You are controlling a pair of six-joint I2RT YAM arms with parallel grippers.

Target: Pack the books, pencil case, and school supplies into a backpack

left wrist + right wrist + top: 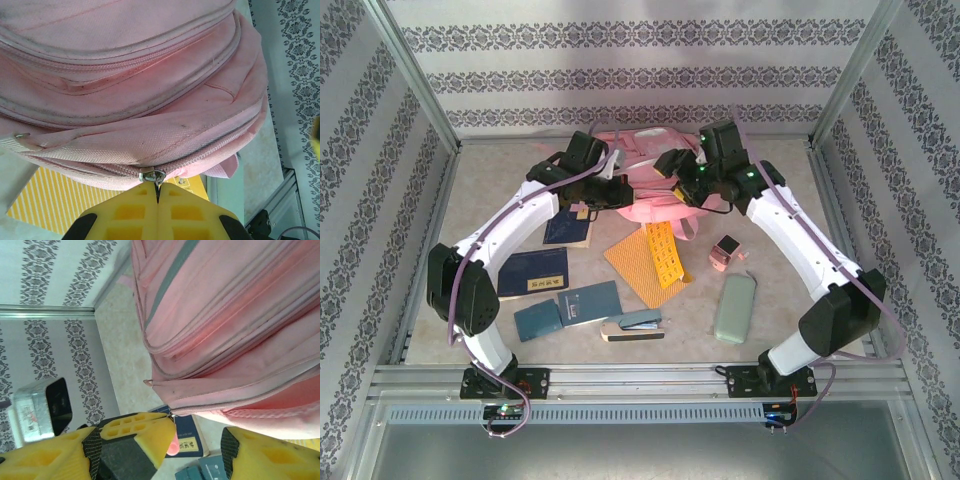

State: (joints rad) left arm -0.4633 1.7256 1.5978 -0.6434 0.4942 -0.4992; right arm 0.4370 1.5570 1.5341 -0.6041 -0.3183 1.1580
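The pink backpack (pixel 638 165) lies at the back middle of the table. My left gripper (pixel 158 189) is shut on the metal zipper pull (pixel 152 175) at the backpack's (pixel 150 100) lower seam. My right gripper (pixel 197 442) stands open beside the backpack (pixel 230 330), and a pink zipper tab (pixel 172 446) hangs by my left gripper's fingertips. On the table in front lie two navy books (pixel 568 230) (pixel 532 272), two teal books (pixel 588 303) (pixel 537 320), the yellow book (pixel 645 255), the blue-and-beige stapler (pixel 632 325) and the pale green pencil case (pixel 735 308).
A small pink and white object (pixel 725 252) sits right of the yellow book. Patterned walls and metal frame posts (pixel 415 80) close in the table on three sides. Both arms arch in from the near edge.
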